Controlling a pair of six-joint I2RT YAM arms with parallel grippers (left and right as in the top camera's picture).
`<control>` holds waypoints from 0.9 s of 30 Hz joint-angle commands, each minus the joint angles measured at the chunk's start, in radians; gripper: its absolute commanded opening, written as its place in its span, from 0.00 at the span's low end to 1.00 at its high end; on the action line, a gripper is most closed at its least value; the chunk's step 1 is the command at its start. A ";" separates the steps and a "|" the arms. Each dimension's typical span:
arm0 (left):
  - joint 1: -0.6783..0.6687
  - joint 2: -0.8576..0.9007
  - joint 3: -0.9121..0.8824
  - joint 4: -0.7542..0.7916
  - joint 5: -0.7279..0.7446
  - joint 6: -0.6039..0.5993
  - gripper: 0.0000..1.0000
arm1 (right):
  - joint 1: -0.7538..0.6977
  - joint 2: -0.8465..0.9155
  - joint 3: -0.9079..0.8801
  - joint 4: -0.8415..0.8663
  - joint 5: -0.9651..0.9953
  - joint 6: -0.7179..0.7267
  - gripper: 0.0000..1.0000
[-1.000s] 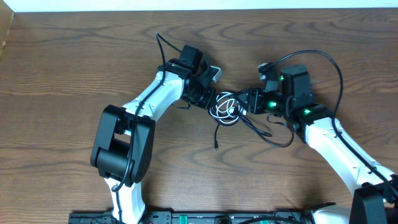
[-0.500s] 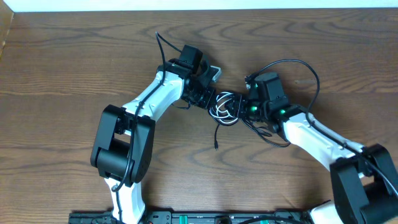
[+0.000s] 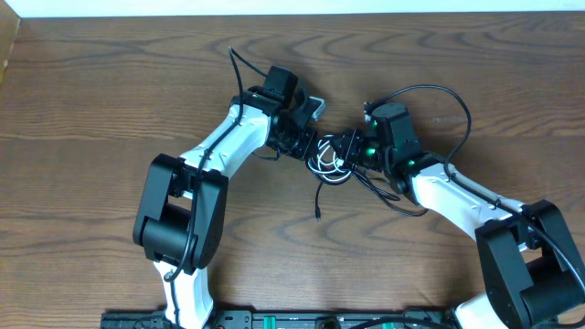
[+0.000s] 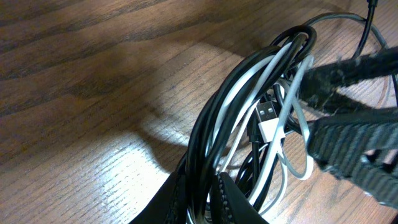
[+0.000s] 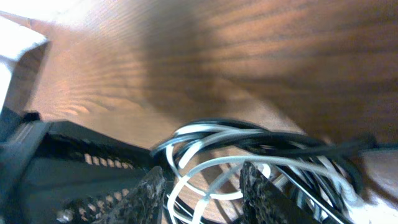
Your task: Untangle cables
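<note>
Cables: thin black and white cables (image 3: 331, 159) wound together into one tight knot of loops, lying near the middle of the counter, right between the tips of the two arms.
Strands: in the left wrist view the black cords (image 4: 214, 130) arc over the outside of the bundle, with the white cord (image 4: 292, 118) looped inside them.
Plug: a white plug with a metal tip (image 4: 268, 119) sits in the heart of the loops.
Loose ends: one black tail (image 3: 318, 201) trails off the knot toward the near edge; another black length (image 3: 393, 203) curves away under the right arm.
Left fingers: the left fingers (image 4: 163, 205) are pressed in on the black cords at the knot's left side, pinching them.
Right fingers: the right fingers (image 5: 151, 194) are spread, with white and black loops lying in the gap between them.
Counter: dark brown wood-grain counter (image 3: 110, 91).
</note>
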 commanded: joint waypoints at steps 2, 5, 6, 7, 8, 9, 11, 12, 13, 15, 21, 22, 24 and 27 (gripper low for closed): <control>0.000 -0.033 0.015 0.001 -0.013 -0.002 0.17 | 0.000 0.009 0.005 0.015 0.023 0.027 0.37; 0.000 -0.033 0.015 0.001 -0.013 -0.002 0.17 | 0.000 0.009 0.005 0.014 0.022 0.026 0.41; 0.000 -0.033 0.015 0.001 -0.013 -0.002 0.17 | 0.002 0.009 0.005 0.014 0.022 0.026 0.45; 0.000 -0.033 0.015 0.001 -0.013 -0.002 0.17 | 0.002 0.009 0.005 0.014 0.018 0.027 0.46; 0.000 -0.033 0.015 0.001 -0.013 -0.002 0.17 | 0.002 0.009 0.005 0.014 0.006 0.027 0.46; 0.000 -0.033 0.015 0.001 -0.013 -0.002 0.17 | 0.002 0.009 0.005 0.014 -0.006 0.026 0.45; 0.000 -0.033 0.015 0.001 -0.013 -0.002 0.17 | 0.002 0.009 0.005 0.009 -0.015 0.026 0.43; 0.000 -0.033 0.015 0.001 -0.013 -0.002 0.17 | 0.002 0.009 0.005 0.001 -0.014 0.026 0.43; 0.000 -0.033 0.015 0.001 -0.013 -0.002 0.17 | 0.002 0.009 0.005 -0.007 -0.011 0.026 0.43; 0.000 -0.033 0.015 0.001 -0.013 -0.002 0.17 | -0.001 0.009 0.005 -0.013 -0.011 0.026 0.42; 0.000 -0.033 0.015 0.000 -0.013 -0.002 0.17 | -0.011 0.009 0.006 -0.008 -0.125 0.071 0.41; 0.000 -0.033 0.015 0.000 -0.013 -0.002 0.17 | -0.015 0.009 0.006 -0.008 -0.149 0.082 0.41; 0.000 -0.033 0.015 -0.001 -0.013 -0.002 0.17 | -0.025 0.009 0.006 -0.010 -0.178 0.095 0.40; 0.000 -0.033 0.015 -0.003 -0.013 -0.002 0.17 | -0.036 0.009 0.006 -0.040 -0.188 0.094 0.39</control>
